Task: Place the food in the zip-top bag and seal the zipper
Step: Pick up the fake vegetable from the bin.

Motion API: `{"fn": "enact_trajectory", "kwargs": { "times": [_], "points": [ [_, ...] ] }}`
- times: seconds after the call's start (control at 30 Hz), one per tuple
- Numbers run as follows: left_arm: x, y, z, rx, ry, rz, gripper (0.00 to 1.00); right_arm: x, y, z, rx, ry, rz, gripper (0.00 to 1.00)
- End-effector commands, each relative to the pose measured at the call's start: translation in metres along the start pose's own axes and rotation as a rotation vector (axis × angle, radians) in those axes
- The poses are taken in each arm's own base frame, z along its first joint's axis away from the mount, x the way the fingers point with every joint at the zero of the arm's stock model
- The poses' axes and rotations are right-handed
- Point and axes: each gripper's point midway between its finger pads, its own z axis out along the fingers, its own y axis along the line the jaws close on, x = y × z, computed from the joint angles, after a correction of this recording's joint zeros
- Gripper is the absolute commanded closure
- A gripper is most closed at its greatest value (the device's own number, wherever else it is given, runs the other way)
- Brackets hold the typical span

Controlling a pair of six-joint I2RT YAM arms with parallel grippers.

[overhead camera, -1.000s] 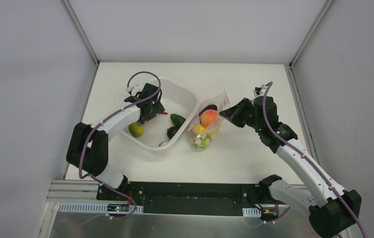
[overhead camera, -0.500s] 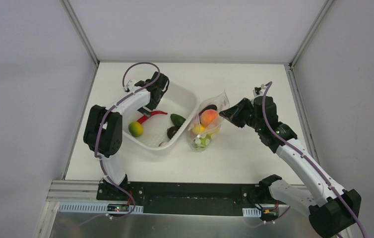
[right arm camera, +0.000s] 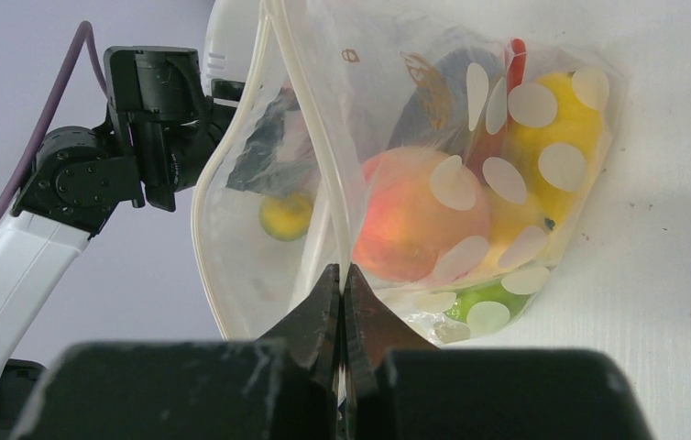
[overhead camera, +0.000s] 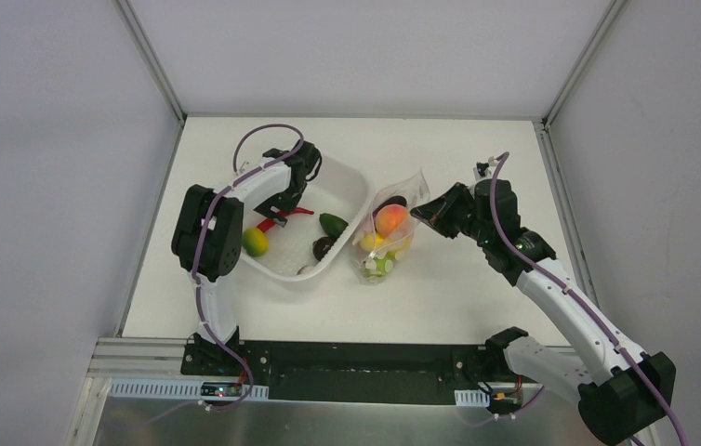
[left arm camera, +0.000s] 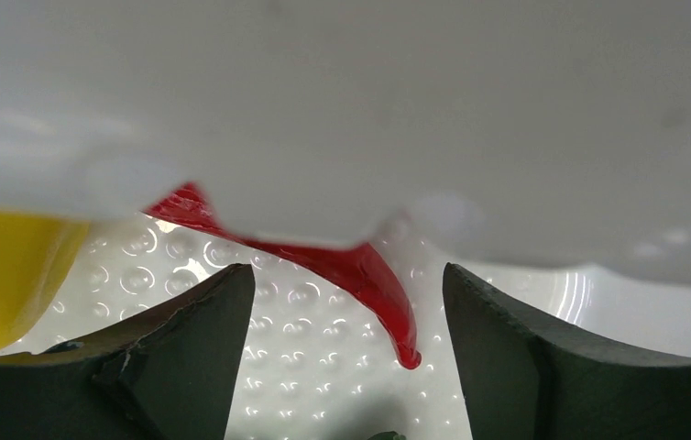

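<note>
The dotted zip-top bag lies right of the white tub. It holds an orange peach, a yellow piece, a green piece and a dark purple piece. My right gripper is shut on the bag's mouth edge at the zipper strip and holds the mouth up and open. My left gripper is open and empty inside the tub. The tip of a red chili lies between its fingers without touching them.
The tub also holds a yellow-green fruit, a green piece and a dark purple piece. The tub's wall blurs the top of the left wrist view. Grey walls enclose the white table.
My left gripper turned and moved a little sideways and down toward the red chili. The right gripper and the bag have not moved.
</note>
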Motion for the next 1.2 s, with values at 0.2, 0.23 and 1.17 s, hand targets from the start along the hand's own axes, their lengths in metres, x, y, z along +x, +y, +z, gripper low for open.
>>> {"fn": "enact_trajectory", "kwargs": {
  "times": [0.2, 0.23, 1.17],
  "points": [
    [0.007, 0.014, 0.005, -0.042, 0.015, 0.041, 0.49, -0.013, 0.019, -0.009, -0.064, -0.049, -0.027, 1.0],
    [0.007, 0.015, 0.005, -0.04, 0.013, 0.042, 0.56, -0.013, 0.019, -0.01, -0.065, -0.05, -0.026, 1.0],
    [-0.044, 0.023, -0.064, 0.232, -0.111, 0.081, 1.0, -0.011, 0.02, -0.018, -0.074, -0.053, -0.013, 1.0]
  ]
}}
